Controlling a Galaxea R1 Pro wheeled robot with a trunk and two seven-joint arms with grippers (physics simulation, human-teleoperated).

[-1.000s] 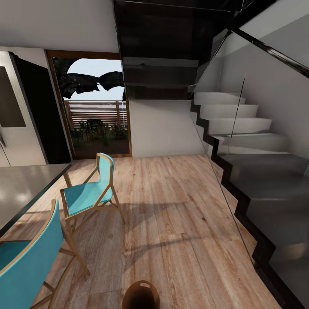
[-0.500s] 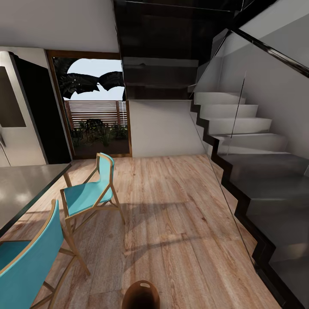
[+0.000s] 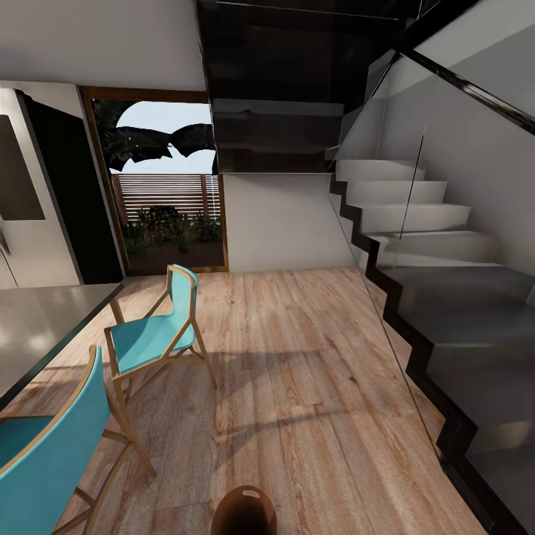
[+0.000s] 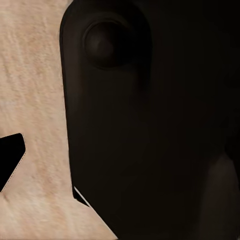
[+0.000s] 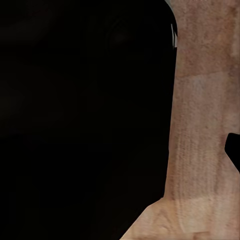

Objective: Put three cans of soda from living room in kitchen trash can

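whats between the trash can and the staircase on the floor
Nothing: in the head view, bare light wood floor runs from the brown trash can at the bottom edge across to the staircase and its glass panel.

We see light wood floor [image 3: 297, 357], glass-railed staircase [image 3: 431, 245] right of the glazed door [image 3: 167, 208]; two turquoise chairs [image 3: 152, 334] and grey surface [image 3: 37, 327] nearer, door's left.

Two teal chairs [image 3: 152, 334] stand by a grey table [image 3: 37, 323], opposite a glass-railed staircase [image 3: 431, 238].
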